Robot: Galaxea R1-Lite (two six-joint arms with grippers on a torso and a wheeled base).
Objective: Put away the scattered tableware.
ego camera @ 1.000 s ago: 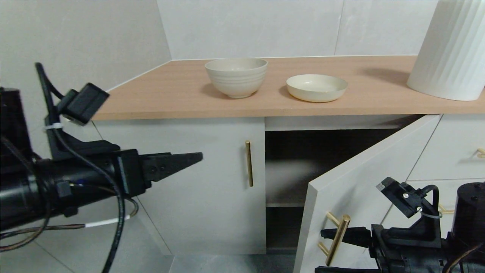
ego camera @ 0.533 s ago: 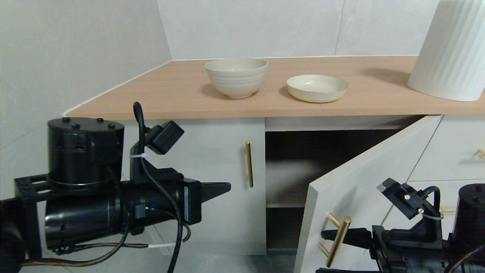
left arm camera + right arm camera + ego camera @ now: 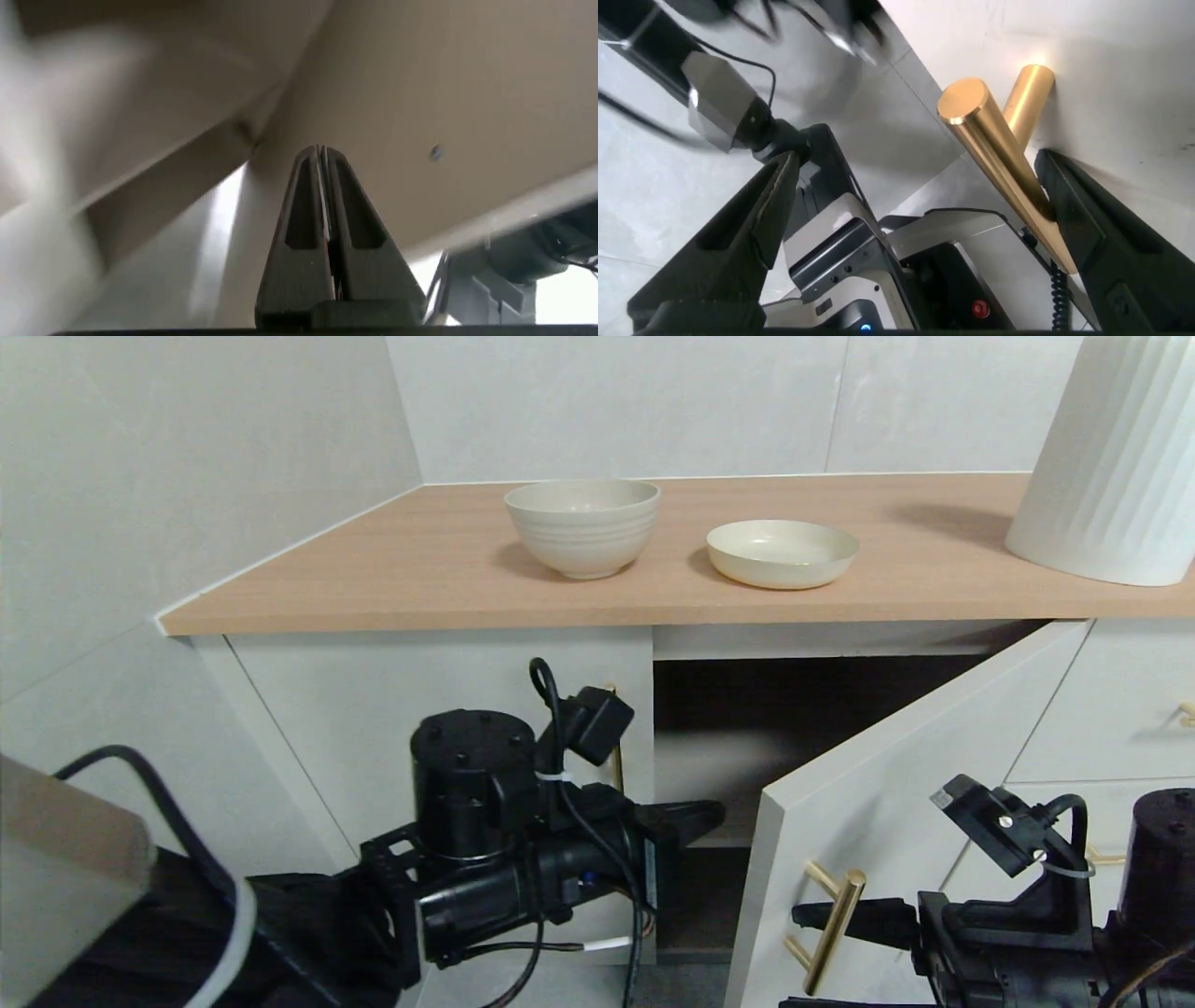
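Head view: right gripper (image 3: pixel 789 957) spread around door handle (image 3: pixel 834 924), lower right, presumably keeping cabinet door (image 3: pixel 887 775) open; left gripper (image 3: pixel 709 817) pressed together, centre.

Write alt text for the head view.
A ribbed beige bowl and a shallow cream dish sit apart on a wooden countertop above a white cabinet door standing open. The right end effector straddles the door's brass bar handle, open; the shut left end effector points toward the dark opening.

ribbed jar (image 3: pixel 1111 467): top cut off | cupboard inside (image 3: pixel 738 728): dark, unclear | shut door's handle (image 3: pixel 617 768): mostly hid
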